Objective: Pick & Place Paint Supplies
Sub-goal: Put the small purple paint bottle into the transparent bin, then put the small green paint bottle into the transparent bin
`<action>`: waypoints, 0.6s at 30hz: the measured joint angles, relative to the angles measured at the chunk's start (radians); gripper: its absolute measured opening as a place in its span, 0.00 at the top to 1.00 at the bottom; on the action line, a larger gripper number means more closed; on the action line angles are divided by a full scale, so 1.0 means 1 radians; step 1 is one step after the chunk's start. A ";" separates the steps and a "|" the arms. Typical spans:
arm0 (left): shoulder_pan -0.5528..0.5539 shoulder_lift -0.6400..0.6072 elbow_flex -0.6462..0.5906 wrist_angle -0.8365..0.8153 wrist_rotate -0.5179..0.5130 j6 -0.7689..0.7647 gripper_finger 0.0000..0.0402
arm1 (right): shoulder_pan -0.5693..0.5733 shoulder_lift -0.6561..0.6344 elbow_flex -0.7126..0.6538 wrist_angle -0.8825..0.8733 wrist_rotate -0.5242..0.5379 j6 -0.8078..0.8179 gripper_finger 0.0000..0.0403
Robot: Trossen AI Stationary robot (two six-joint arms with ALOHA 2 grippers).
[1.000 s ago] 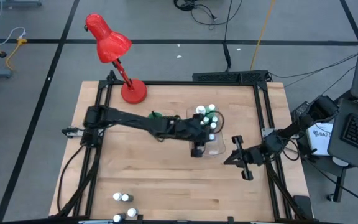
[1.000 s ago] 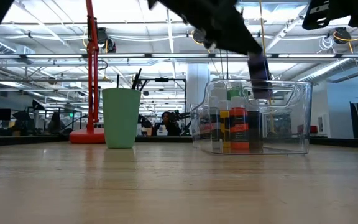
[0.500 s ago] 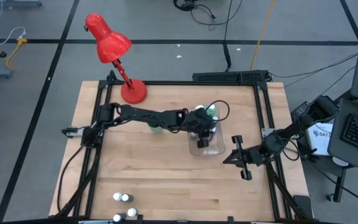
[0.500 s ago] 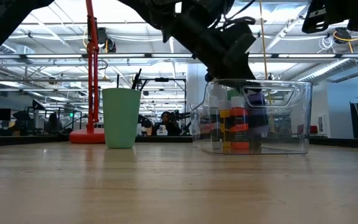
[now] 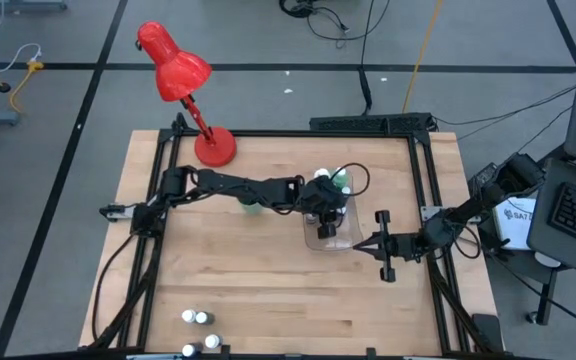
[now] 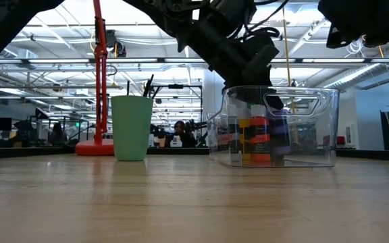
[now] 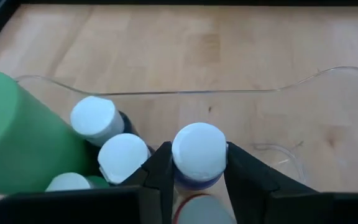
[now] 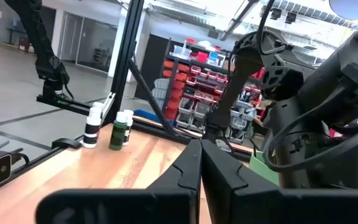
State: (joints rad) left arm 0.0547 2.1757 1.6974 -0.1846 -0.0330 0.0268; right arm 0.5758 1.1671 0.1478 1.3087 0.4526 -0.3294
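Step in hand: placing; the left gripper lowers a white-capped paint bottle into the clear bin, among the bottles that already stand there.
Next move: judged from this, the fingers need to spread enough to free the cap, then lift straight up clear of the neighbouring caps; after that, the loose bottles at the table's near edge are still to be fetched.
Left of the jaws: two more white caps stand close by, one touching or nearly touching the left finger, and a big green bottle sits just beyond them inside the bin wall.
Left jaws: partly open, one finger on each side of the bottle's cap, pinching it; its body hangs between and below the fingertips, inside the bin.
Ahead of the jaws: the bin's curved clear rim, then bare wooden table.
Right gripper: waits beside the bin's right side, apart from it, holding nothing.
Right jaws: pressed together, tips meeting.
Beyond the right jaws: four small bottles stand at the far table edge, well apart from the fingers.
Risk: a neighbouring cap could be nudged as the left fingers spread.
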 joint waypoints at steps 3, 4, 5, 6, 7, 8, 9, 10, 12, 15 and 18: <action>0.000 0.000 0.000 0.002 0.026 0.005 0.65 | 0.000 0.000 0.000 0.000 -0.003 0.000 0.99; 0.000 0.000 0.000 0.004 0.031 0.012 0.61 | 0.000 0.000 0.000 0.000 -0.003 0.000 0.99; -0.001 0.000 0.000 0.004 0.032 0.017 0.57 | 0.000 0.000 0.000 0.000 -0.003 0.000 0.99; -0.003 0.000 0.000 0.004 0.032 0.023 0.54 | 0.000 0.000 0.000 0.000 -0.003 0.000 0.99; -0.004 -0.002 0.001 0.002 0.032 0.029 0.51 | 0.000 0.000 0.000 0.000 -0.003 0.000 0.99; -0.005 -0.009 0.002 -0.007 0.032 0.038 0.48 | 0.000 0.000 0.000 0.000 -0.003 0.000 0.99; -0.005 -0.014 0.005 -0.013 0.032 0.048 0.46 | 0.000 0.000 0.000 0.000 -0.003 0.000 0.99; -0.005 -0.025 0.009 -0.013 0.032 0.052 0.44 | 0.000 0.000 0.000 -0.001 -0.003 0.000 0.99; -0.009 -0.061 0.010 -0.033 0.032 0.050 0.41 | 0.000 0.000 0.000 -0.004 -0.004 0.000 0.99; -0.014 -0.134 0.012 -0.087 0.032 0.053 0.39 | 0.000 0.000 0.000 -0.005 -0.004 0.000 0.99; -0.025 -0.230 0.012 -0.179 0.033 0.040 0.40 | 0.000 0.000 0.000 -0.005 -0.004 0.001 0.99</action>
State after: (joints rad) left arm 0.0294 1.9457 1.7092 -0.3633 -0.0002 0.0672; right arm 0.5758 1.1671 0.1475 1.3033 0.4483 -0.3283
